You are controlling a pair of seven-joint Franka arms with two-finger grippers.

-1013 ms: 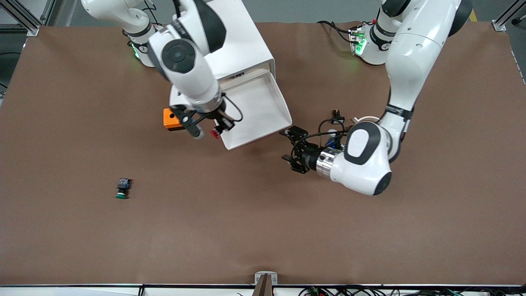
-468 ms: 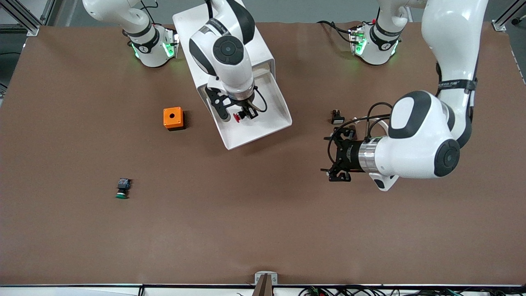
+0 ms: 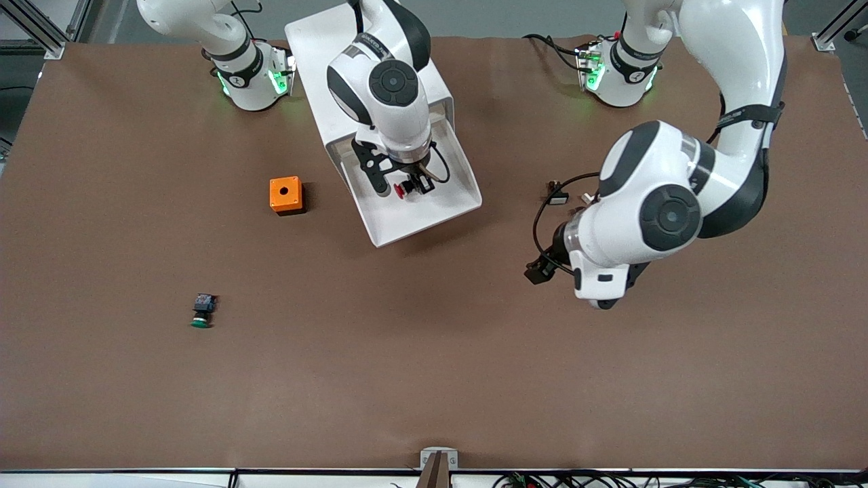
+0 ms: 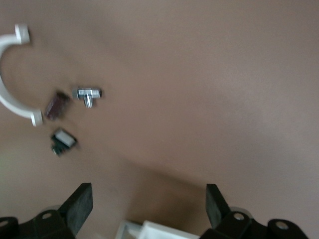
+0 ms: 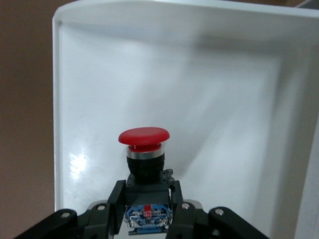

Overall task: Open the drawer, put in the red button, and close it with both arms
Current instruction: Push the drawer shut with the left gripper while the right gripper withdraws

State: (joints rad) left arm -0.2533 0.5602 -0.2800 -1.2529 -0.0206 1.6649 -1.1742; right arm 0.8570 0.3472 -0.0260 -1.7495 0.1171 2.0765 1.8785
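Holding: the red button [image 5: 143, 149] sits clamped in the right pincer [image 3: 400, 186], red cap pointing away from the wrist, black body squeezed between the two fingers [image 5: 115, 199].
Button's place: in the air over the open white drawer [image 3: 444, 196], above its bare floor and clear of its walls.
Drawer: pulled out of a white cabinet [image 3: 319, 41] that stands near the right arm's base; the tray angles out toward the front camera.
Right arm: reaches down from its base over the cabinet to the drawer.
Left pincer: [image 4: 147, 211] released, fingers spread wide over bare counter, nothing between them; in the front view it is tucked under the left arm's wrist and mostly hidden.
Under the left wrist camera: a white curved clip [image 4: 12, 94], a small metal T-shaped piece [image 4: 88, 94], a dark reddish part [image 4: 57, 106] and a small black-and-white part [image 4: 63, 141], lying close together.
Counter: [image 3: 434, 366] brown, matte, slightly creased along the edges.
Orange box: [image 3: 285, 195] beside the drawer, toward the right arm's end, with a round hole on top.
Green-capped button: [image 3: 202, 310] lying on its side, nearer the front camera than the orange box.
Surroundings: aluminium frame posts at the corners, grey floor past the counter's edge, cables along the near edge.
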